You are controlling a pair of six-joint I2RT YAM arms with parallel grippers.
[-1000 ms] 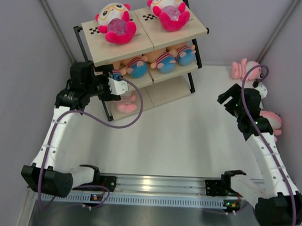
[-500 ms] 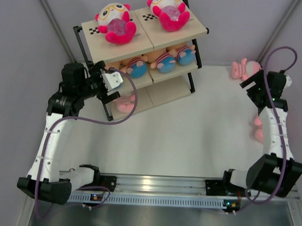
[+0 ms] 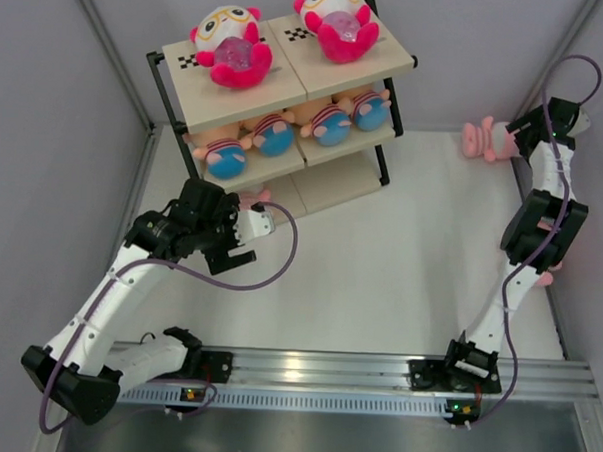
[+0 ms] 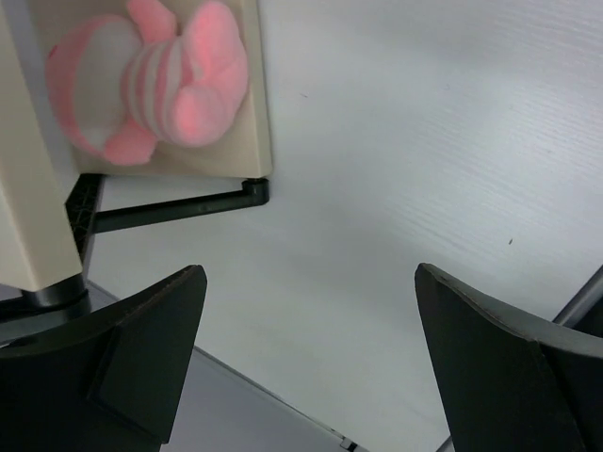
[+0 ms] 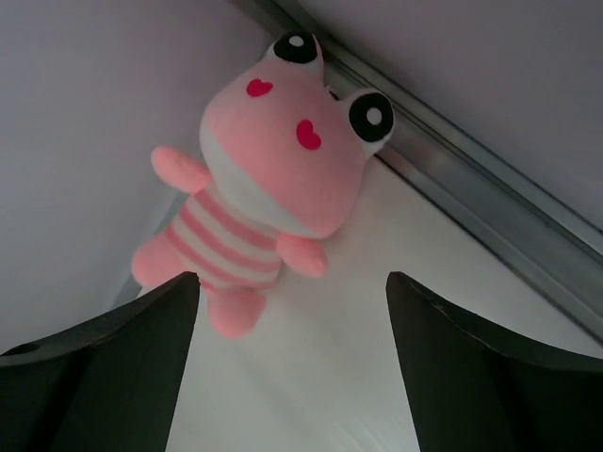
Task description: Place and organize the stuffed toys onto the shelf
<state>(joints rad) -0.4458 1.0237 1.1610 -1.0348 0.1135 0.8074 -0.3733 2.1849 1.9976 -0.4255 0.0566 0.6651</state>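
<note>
From the overhead camera I see the shelf point(image 3: 298, 81) at about 11 o'clock on the table point(image 3: 380, 259), standing a little turned. My left arm is bent in front of it. The left pincer point(image 4: 311, 271) points to the lowest board, near the shelf's corner at 7 o'clock. Its two fingers are wide apart and nothing is between them; under them I see only bare table.

In the left wrist camera a pale pink doll point(image 4: 151, 85) lies on this lowest board, near the front edge. The pincer is near it but does not touch it. On the middle board a row of peach dolls point(image 3: 275, 137) with blue bottoms lies side by side. On the top board lie two hot-pink dolls point(image 3: 229, 48) with white faces and yellow glasses, one on each half.

Going to the right, at about 2 o'clock in the far corner by the wall, a pink striped doll point(image 5: 273, 188) lies on the table, well apart from the shelf. My right arm reaches up to it, and the right pincer point(image 5: 292, 278) hangs just beside it. Here also the fingers are apart, and the doll is beyond the tips, not gripped. Whether a tip touches the doll's foot I cannot tell.
</note>
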